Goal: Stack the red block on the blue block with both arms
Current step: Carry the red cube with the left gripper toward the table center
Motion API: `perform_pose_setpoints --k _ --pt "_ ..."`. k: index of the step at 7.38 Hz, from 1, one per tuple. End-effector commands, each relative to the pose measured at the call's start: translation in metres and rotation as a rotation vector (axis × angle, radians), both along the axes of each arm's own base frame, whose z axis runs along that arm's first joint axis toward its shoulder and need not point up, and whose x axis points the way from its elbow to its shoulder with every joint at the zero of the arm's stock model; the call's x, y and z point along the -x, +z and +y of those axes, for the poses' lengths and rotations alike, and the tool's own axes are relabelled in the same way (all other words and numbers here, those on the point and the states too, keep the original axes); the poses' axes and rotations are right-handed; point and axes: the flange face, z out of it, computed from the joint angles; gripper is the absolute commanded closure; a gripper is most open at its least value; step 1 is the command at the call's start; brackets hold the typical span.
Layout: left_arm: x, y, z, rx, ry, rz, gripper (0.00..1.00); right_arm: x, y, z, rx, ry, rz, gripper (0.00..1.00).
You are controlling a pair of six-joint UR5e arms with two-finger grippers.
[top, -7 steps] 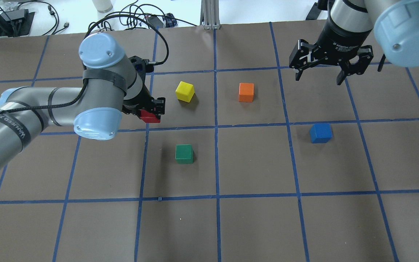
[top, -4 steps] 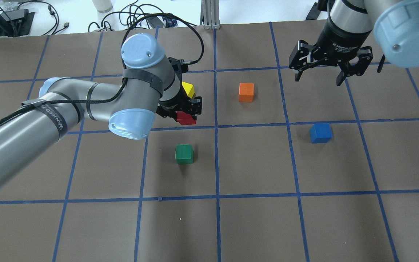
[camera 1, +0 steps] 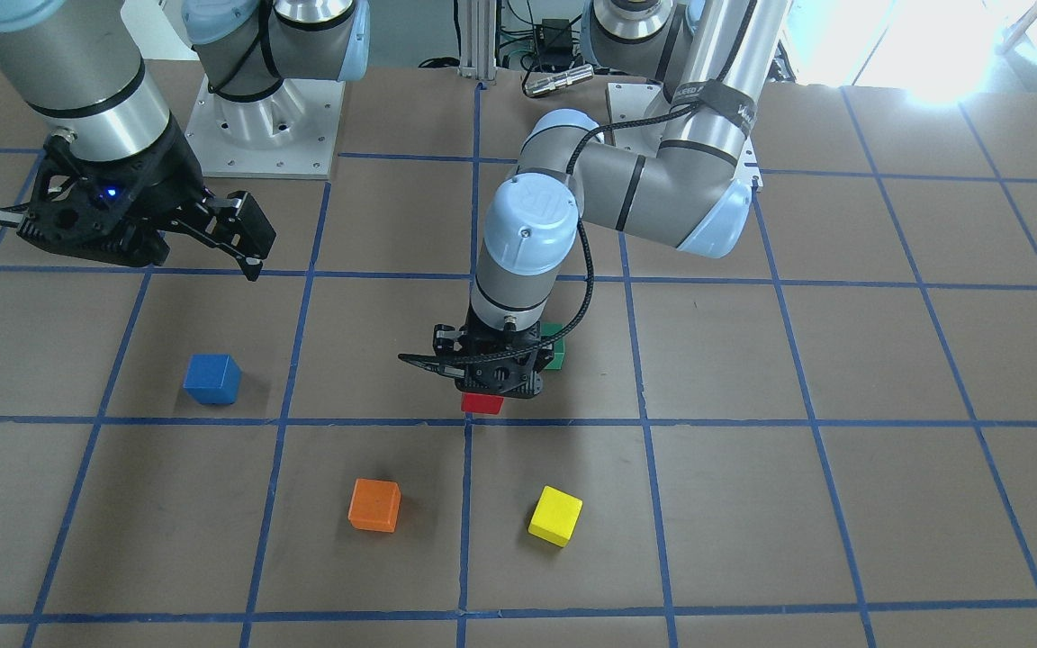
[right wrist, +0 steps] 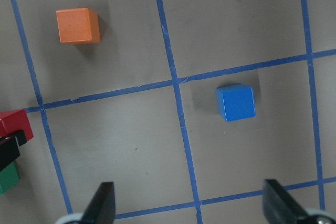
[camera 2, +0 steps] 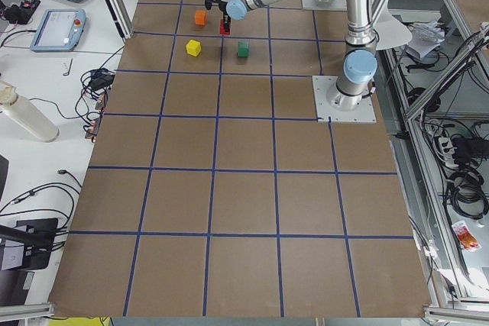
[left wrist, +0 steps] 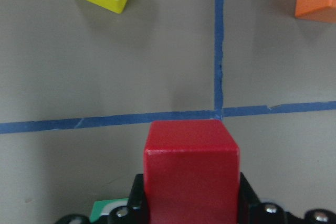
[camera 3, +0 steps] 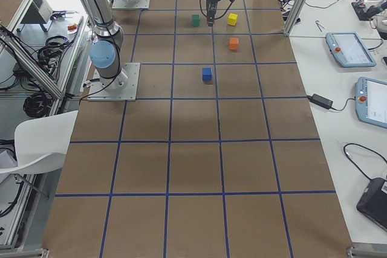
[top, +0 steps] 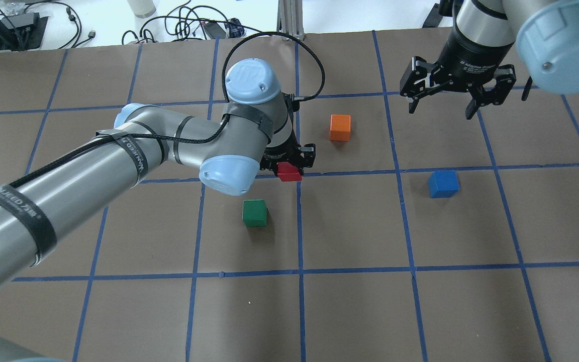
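Left gripper (top: 290, 162): clenched on the red block (top: 289, 172), which it holds over the tape crossing mid-counter (top: 350, 311), apparently lifted clear.
Right gripper (top: 441, 111): spread wide and empty, hovering far right.
Blue block (top: 443, 183): flat on the counter, well apart to the right of the red block.
Grip risk: in the left wrist view, much of the red block sticks out past the fingers. A jolt could tilt it or drop it.
Path risk: the orange block (top: 340, 127) sits just on the far side of your route right and the green block (top: 255, 212) on the near side. A low carry could clip either.
Hand-over risk: if you pass the block between arms, mistimed letting-go drops it and the wrists may collide.
Placement risk: an off-centre set-down could shove the blue block or topple the stack.
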Motion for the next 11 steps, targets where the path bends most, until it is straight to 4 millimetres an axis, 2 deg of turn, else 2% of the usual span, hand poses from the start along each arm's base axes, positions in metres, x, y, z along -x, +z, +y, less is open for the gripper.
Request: perform_pose_setpoints --k 1,2,3,4,5,6,7,8,9,10,11 --pt "0.039 -0.007 -0.008 0.016 -0.034 -0.012 1.0 0.0 -0.001 0.0 -0.002 0.002 0.001 0.0" --pt "0.045 -0.016 -0.015 0.002 -0.016 -0.018 0.99 0.0 0.0 0.0 0.0 0.0 0.001 0.0" --pt "0.048 -0.029 -0.012 -0.009 -0.024 -0.051 0.99 0.0 0.0 0.0 0.0 0.0 0.002 0.0" --pt "0.057 -0.034 -0.005 -0.01 -0.04 -0.068 0.97 0.0 0.001 0.0 0.003 -0.01 -0.001 0.0" --pt "0.064 -0.043 0.0 -0.019 -0.045 -0.078 0.7 0.0 0.001 0.0 0.001 -0.01 0.001 0.0" --pt "0.066 -0.045 0.002 -0.008 -0.038 -0.108 0.22 0.0 0.001 0.0 0.001 -0.012 -0.001 0.0" --pt "0.067 -0.045 0.003 -0.014 -0.04 -0.111 0.0 0.0 0.001 0.0 0.003 -0.014 -0.002 0.0" --pt "0.065 -0.032 0.006 -0.022 -0.047 -0.113 0.0 0.0 0.002 0.0 0.004 -0.014 -0.002 0.0" --pt "0.061 -0.008 0.001 -0.002 -0.043 -0.104 0.0 0.0 0.001 0.0 0.003 -0.014 -0.001 0.0" --pt "0.049 0.03 -0.003 -0.01 -0.031 -0.112 0.0 0.0 0.001 0.0 0.001 -0.015 -0.001 0.0" --pt "0.012 0.074 -0.027 -0.004 0.019 -0.141 0.0 -0.003 0.001 0.001 0.001 -0.017 -0.015 0.0"
